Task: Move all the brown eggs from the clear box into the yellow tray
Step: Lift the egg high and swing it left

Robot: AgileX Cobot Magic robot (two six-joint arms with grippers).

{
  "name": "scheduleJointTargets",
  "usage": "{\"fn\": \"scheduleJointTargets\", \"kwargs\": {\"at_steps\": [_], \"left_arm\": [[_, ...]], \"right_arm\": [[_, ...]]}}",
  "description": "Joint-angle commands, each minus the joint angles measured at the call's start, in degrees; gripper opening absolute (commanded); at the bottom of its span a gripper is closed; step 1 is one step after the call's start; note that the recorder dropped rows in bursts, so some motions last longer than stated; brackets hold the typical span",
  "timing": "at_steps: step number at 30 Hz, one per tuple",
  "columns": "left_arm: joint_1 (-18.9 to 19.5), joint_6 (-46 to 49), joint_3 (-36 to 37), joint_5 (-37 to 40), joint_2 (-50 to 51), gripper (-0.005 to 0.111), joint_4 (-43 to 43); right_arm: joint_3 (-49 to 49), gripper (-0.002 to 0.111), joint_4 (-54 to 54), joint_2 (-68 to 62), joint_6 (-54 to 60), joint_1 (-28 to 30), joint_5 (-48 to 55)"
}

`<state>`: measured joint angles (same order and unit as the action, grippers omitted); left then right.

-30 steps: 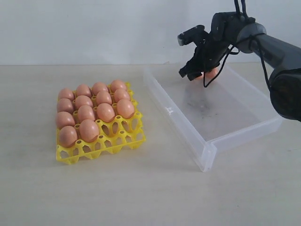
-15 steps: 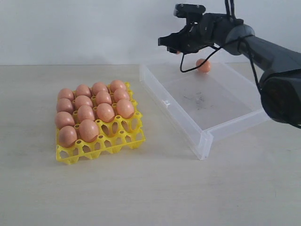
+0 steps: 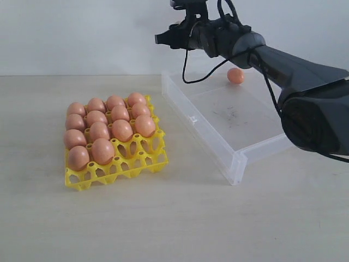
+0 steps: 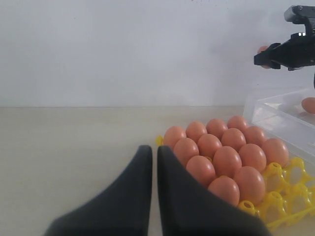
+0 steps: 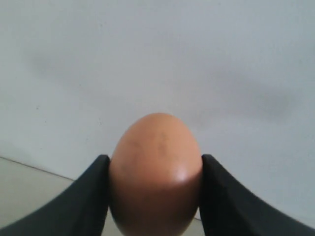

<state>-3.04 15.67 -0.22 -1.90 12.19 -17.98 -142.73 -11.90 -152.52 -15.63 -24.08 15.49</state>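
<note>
My right gripper [image 3: 163,39] hangs high in the air past the far left corner of the clear box [image 3: 203,123], shut on a brown egg [image 5: 156,172] that fills the space between its fingers [image 5: 88,196]. One brown egg [image 3: 235,75] lies alone at the far side of the box. The yellow tray [image 3: 117,166] sits left of the box; several brown eggs [image 3: 103,150] fill its back and left cells, while its front right cells are bare. My left gripper [image 4: 153,150] is shut and holds nothing, up in the air near the tray [image 4: 288,189].
The tray and box rest on a pale tabletop [image 3: 163,218] in front of a white wall. The dark right arm [image 3: 305,71] stretches over the box from the right. The box floor has dark scuffs [image 3: 232,114].
The right gripper has risen out of the box with an egg and swung up and left. The box shifted slightly, and one egg stayed at its far side.
</note>
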Motion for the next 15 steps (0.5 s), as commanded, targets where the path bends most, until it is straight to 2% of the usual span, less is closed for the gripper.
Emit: {"fn": "scheduleJointTargets", "kwargs": {"at_steps": [1,5,15], "left_arm": [[-0.3,0.3,0.2,-0.7,0.2,0.004,-0.3],[-0.3,0.3,0.2,-0.7,0.2,0.004,-0.3],[-0.3,0.3,0.2,-0.7,0.2,0.004,-0.3]], "right_arm": [[-0.3,0.000,-0.8,2.0,-7.4,1.8,-0.1],[-0.3,0.000,-3.2,3.3,-7.8,4.2,3.6],[0.2,0.000,-27.4,4.6,-0.5,4.1,15.2]]}}
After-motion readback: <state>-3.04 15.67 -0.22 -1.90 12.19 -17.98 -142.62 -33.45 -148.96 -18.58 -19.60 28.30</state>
